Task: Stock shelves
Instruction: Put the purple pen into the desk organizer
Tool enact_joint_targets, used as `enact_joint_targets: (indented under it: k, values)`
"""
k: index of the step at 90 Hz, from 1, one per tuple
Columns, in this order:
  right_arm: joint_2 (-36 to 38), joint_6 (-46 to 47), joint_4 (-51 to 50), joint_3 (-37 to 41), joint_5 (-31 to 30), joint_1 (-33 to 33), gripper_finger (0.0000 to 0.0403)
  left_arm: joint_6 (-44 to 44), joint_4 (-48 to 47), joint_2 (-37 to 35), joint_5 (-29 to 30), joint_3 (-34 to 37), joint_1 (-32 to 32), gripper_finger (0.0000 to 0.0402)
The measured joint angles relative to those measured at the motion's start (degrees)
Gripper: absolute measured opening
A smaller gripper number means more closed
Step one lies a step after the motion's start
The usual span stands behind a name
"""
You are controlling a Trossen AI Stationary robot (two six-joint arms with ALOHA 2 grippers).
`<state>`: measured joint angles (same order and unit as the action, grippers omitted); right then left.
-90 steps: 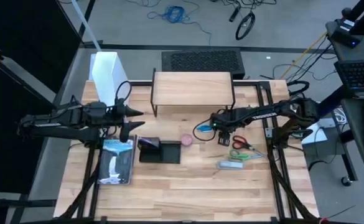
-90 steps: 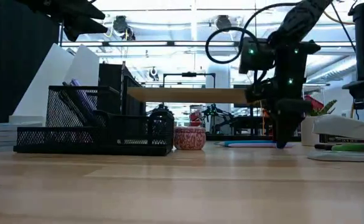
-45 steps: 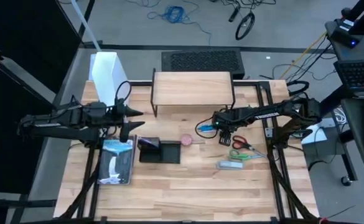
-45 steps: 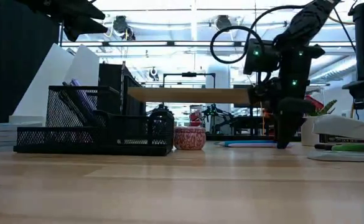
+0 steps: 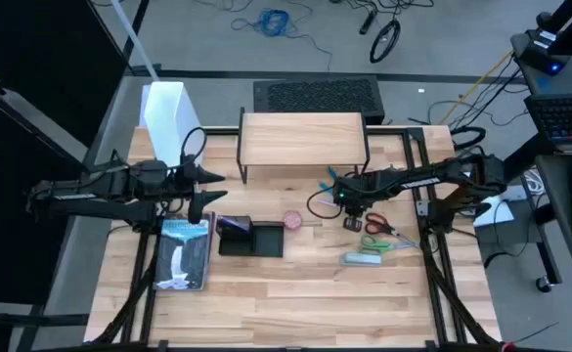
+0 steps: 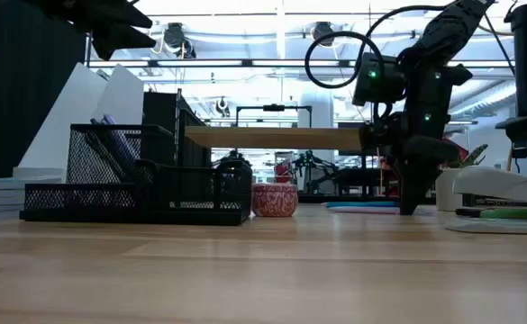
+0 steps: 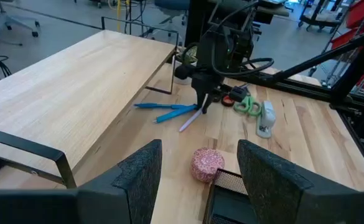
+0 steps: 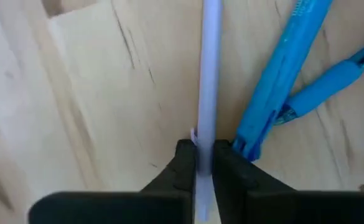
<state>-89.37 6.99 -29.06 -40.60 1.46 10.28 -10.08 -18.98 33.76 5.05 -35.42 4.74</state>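
The shelves point(image 5: 303, 139) stand at the table's far middle, a light-wood top on thin black legs. Just in front of them, my right gripper point(image 5: 332, 200) points down at the table, shut on a pale lilac pen point(image 7: 190, 120). Two blue pens point(image 8: 281, 68) lie on the table right beside it. My left gripper point(image 5: 210, 191) hovers open and holds nothing at the left, above a book point(image 5: 183, 252) and beside a black mesh organizer point(image 5: 249, 236). My right gripper pinches the lilac pen between its two fingers, close to one end of its barrel point(image 8: 201, 144). The fingers come from above, pointing down, and lie across the pen. The pen's free end point(image 7: 183, 128) slants down to the tabletop.
A pink round item point(image 5: 293, 221) sits between the organizer and the pens. Scissors point(image 5: 378, 231) and a stapler point(image 5: 362, 259) lie toward the near right. A tall white file box point(image 5: 168, 117) stands at the far left. Bare wood spreads along the near edge.
My right gripper has stayed low at the pens and edged slightly toward the table's right. Its wrist has turned somewhat, and the blue pens have shifted back toward the shelves.
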Motion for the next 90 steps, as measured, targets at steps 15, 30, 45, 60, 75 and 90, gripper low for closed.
enact_joint_targets:
  k: [15, 30, 45, 60, 75, 90]
  values:
    - [2.5, 1.8, 0.3, 0.1, 4.6, -1.1, 0.0002, 0.0, 0.0, 0.0, 0.0, 0.0, 0.0, 0.0196]
    - [4.5, 3.8, 0.6, 0.4, 8.2, -3.5, 0.0004, 0.0, 0.0, 0.0, 0.0, 0.0, 0.0, 0.0196]
    - [4.6, 7.4, 2.4, 0.3, 8.6, -7.0, 0.0003, 0.4, 1.2, 0.5, 0.0, 0.0, 0.0, 0.0196]
    - [4.7, 11.2, 5.4, 0.2, 7.1, -9.8, 0.0002, 0.4, 2.5, 2.5, -0.6, 0.0, 0.0, 0.0196]
    - [4.8, 21.7, 5.5, 0.1, 2.9, -9.9, 0.0001, 0.4, 4.1, 5.6, -0.6, 0.0, 0.0, 0.0196]
    - [4.8, 25.2, 7.3, 0.0, 1.4, -10.1, 0.0036, 0.5, 4.5, 7.8, -0.7, 0.0, 0.0, 0.0196]
